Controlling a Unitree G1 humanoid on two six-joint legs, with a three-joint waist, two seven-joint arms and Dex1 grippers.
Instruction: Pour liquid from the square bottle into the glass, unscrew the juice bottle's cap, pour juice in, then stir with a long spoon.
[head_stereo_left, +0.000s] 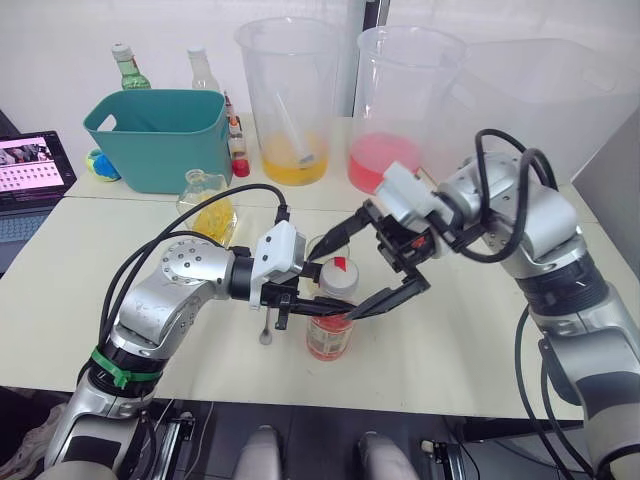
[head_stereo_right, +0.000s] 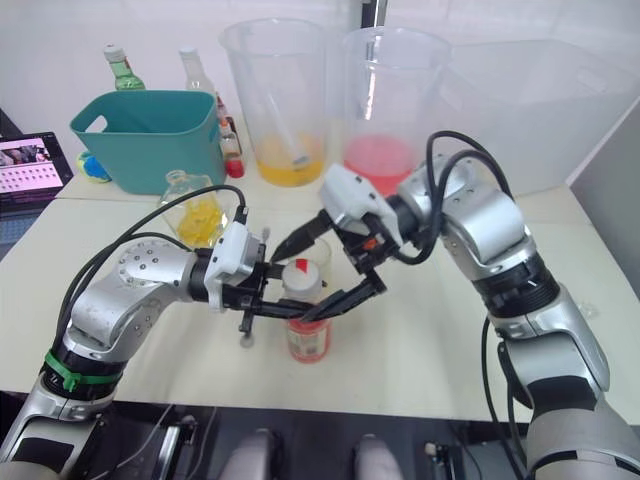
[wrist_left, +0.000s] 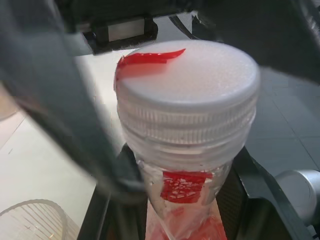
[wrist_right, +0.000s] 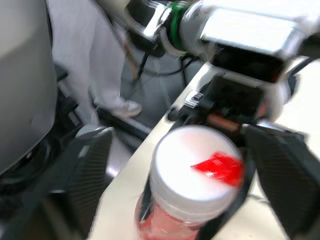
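Observation:
The juice bottle (head_stereo_left: 330, 338) stands upright near the table's front edge, pink liquid inside. My left gripper (head_stereo_left: 312, 304) is shut on its neck just under the cap (head_stereo_left: 337, 272), which is white with a red mark and sits on the bottle. My right gripper (head_stereo_left: 338, 280) is open, one finger on each side of the cap (wrist_right: 197, 170) with a gap to both. The glass (head_stereo_right: 312, 252) stands just behind the bottle. The square bottle (head_stereo_left: 208, 207), with yellow contents, stands further back on the left. The long spoon (head_stereo_left: 266, 328) lies on the table beside my left gripper.
A teal basket (head_stereo_left: 160, 135) stands at the back left, with a green bottle (head_stereo_left: 128, 65) and a clear bottle (head_stereo_left: 203, 68) behind it. Two huge beakers hold yellow (head_stereo_left: 290, 100) and pink (head_stereo_left: 400, 110) liquid. A clear bin (head_stereo_left: 540, 100) is at the back right, a laptop (head_stereo_left: 30, 165) at the far left.

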